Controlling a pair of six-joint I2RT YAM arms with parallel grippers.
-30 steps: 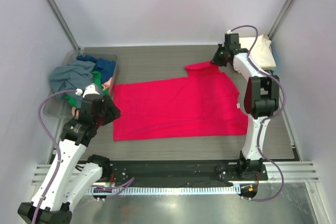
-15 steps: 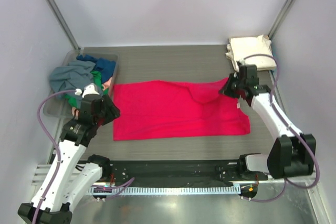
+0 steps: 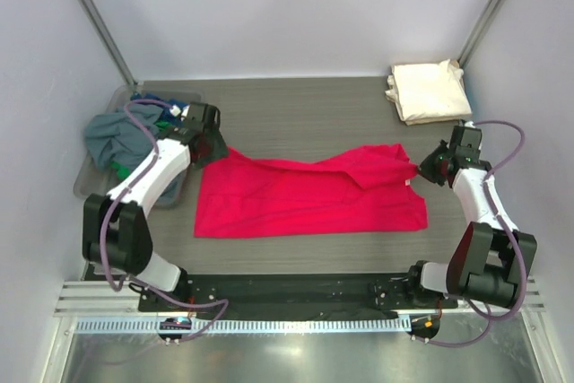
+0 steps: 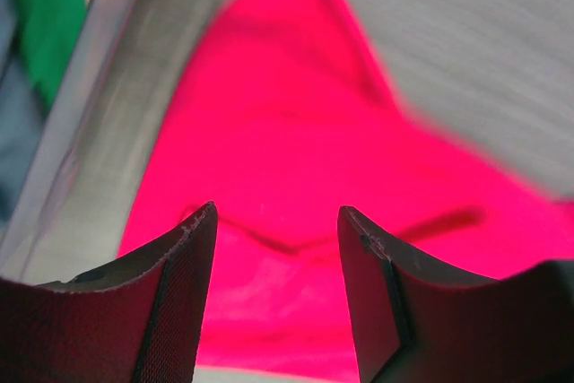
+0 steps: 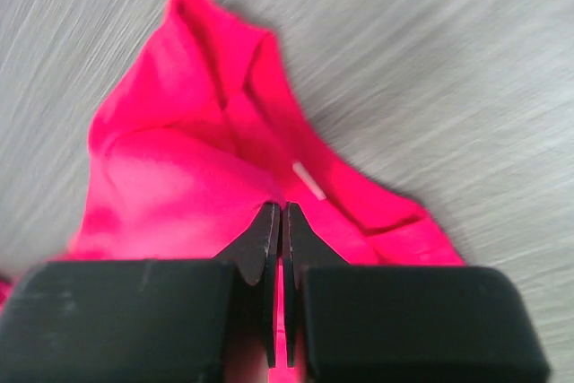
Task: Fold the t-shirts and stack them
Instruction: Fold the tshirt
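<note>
Red t-shirt spread at the centre of the table, long way from 9 to 3 o'clock, near edge straight, far edge rumpled, 2 o'clock corner doubled back onto the body. Pinched at that corner by the right gripper, out at 3 o'clock: fingers pressed tight together on a ridge of red cloth, small white label just past the tips. From above, the pinch itself hidden under the gripper body.

At 10 o'clock, left gripper poised over the far-left corner of the red t-shirt, fingers held well apart with nothing between them but cloth below. Cannot tell whether the tips touch it: wrist view blurred, and from above the corner covered by the gripper.

Beyond, at 9 to 10 o'clock, clear bin with a grey t-shirt draped over its rim and a blue t-shirt at the far end, both partly behind the left arm. Green t-shirt only a strip, cut off at the edge of the left wrist view. Cream t-shirt folded square at 1 o'clock, well apart from the red one.

Against a second ago: left arm then held higher at 9 o'clock, clear of the cloth, now stretched out to the far-left corner. Right gripper then up at 1 o'clock beside the cream t-shirt, sleeve drawn out that way; now pulled back to 3 o'clock, sleeve folded in over the body.
</note>
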